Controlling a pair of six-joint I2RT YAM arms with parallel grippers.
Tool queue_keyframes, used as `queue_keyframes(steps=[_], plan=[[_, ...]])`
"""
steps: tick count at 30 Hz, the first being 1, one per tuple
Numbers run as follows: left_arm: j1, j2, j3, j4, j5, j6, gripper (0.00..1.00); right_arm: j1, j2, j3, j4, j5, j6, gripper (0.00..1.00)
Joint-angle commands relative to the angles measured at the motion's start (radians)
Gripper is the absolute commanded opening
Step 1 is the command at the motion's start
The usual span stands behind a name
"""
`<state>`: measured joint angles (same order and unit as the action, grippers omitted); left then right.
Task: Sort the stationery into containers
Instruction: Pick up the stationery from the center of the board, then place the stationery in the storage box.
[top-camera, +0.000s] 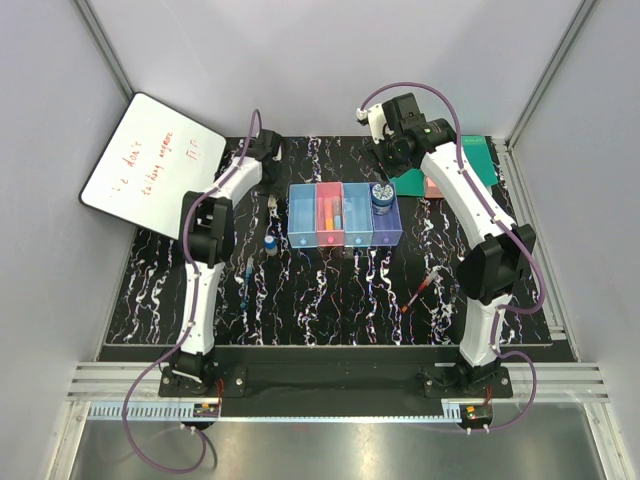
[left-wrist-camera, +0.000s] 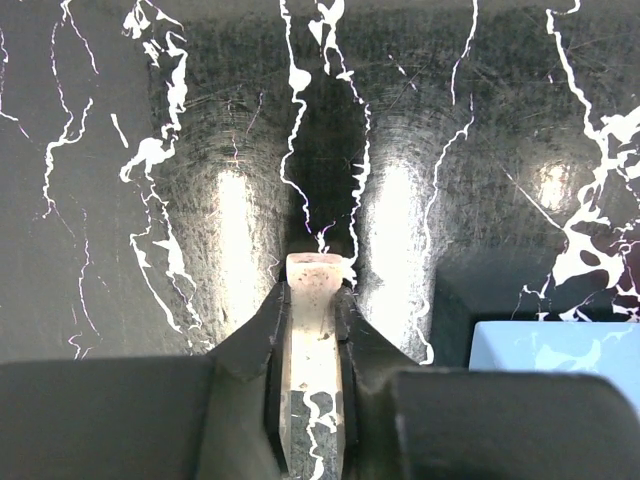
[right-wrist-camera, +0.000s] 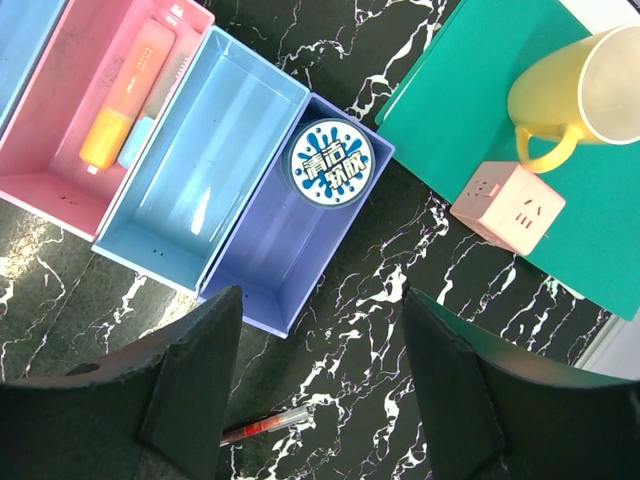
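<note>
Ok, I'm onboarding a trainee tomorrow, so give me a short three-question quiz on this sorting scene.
1. True or false: the round blue-white patterned tin lies in the purple translucent plastic tray.
2. The right gripper is: A open, B shut on the tin, C out of view.
3. Fill in: the left gripper pinches a small beige ____.
Key: 1 true; 2 A; 3 eraser.

Trays (top-camera: 303, 215) four, pens (top-camera: 425, 285) two, markers (right-wrist-camera: 128, 95) two; tin (right-wrist-camera: 332, 166), bottle (top-camera: 271, 243), eraser (left-wrist-camera: 317, 290), cup (right-wrist-camera: 580, 95), cube (right-wrist-camera: 507, 205) one each.
</note>
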<state>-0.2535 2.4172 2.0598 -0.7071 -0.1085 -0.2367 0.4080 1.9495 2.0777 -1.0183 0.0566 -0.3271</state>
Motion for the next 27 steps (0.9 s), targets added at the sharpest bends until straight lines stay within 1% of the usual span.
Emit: queue_keyframes(steps=[1,6,12,18,19,21,24,25,27], plan=[[-0.004,0.008,-0.007,-0.058,-0.011,0.007,0.09,0.009,-0.024,0.045,0.017,-0.027,0.013,0.72],[-0.004,-0.062,-0.007,-0.065,-0.019,0.023,0.08,0.009,-0.029,0.044,0.017,-0.028,0.014,0.72],[-0.004,-0.185,0.006,-0.068,0.026,0.053,0.07,0.009,-0.047,0.045,0.017,-0.023,0.007,0.72],[-0.006,-0.296,0.014,-0.075,0.108,0.083,0.06,0.009,-0.070,0.025,0.018,-0.014,-0.004,0.72],[-0.010,-0.306,0.016,-0.077,0.159,0.092,0.05,0.009,-0.075,0.024,0.018,-0.011,-0.006,0.72],[-0.018,-0.335,0.011,-0.077,0.194,0.102,0.05,0.009,-0.080,0.021,0.020,-0.008,-0.009,0.72],[-0.056,-0.362,0.002,-0.075,0.266,0.141,0.04,0.009,-0.093,0.010,0.023,0.006,-0.015,0.72],[-0.084,-0.363,0.003,-0.075,0.303,0.175,0.04,0.009,-0.104,0.002,0.027,0.029,-0.020,0.72],[-0.118,-0.368,-0.004,-0.075,0.306,0.204,0.04,0.009,-0.121,-0.031,0.058,0.069,-0.024,0.72]])
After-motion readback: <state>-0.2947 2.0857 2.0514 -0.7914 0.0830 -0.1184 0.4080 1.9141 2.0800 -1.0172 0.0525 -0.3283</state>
